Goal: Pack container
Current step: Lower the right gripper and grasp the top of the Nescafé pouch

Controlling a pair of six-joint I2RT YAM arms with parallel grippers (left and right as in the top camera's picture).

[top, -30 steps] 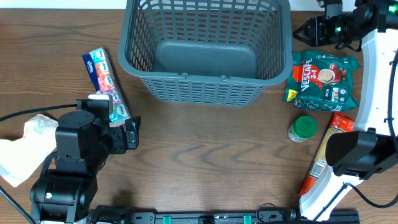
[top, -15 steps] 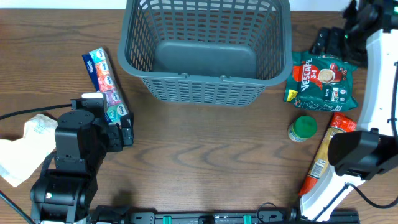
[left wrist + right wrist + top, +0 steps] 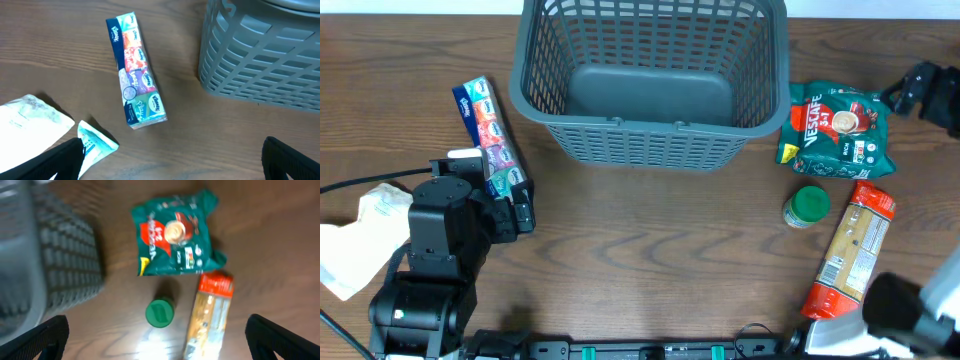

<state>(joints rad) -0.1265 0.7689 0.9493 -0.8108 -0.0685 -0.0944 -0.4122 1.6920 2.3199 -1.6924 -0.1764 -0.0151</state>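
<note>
From above, the big dark grey plastic basket (image 3: 655, 140) sits far back on the wooden table (image 3: 650, 250). Left wrist: the left gripper (image 3: 172, 160) is wide open near a colourful tissue pack (image 3: 135, 75). Right wrist: the right gripper (image 3: 160, 337) is wide open too.

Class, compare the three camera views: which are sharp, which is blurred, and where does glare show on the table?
Overhead: sharp and evenly lit, the container lattice clear. Left wrist: crisp, the tissue pack print clear. Right wrist: blurred throughout, the coffee bag lettering smeared, with a pale glare patch on the table below the green lid.
</note>
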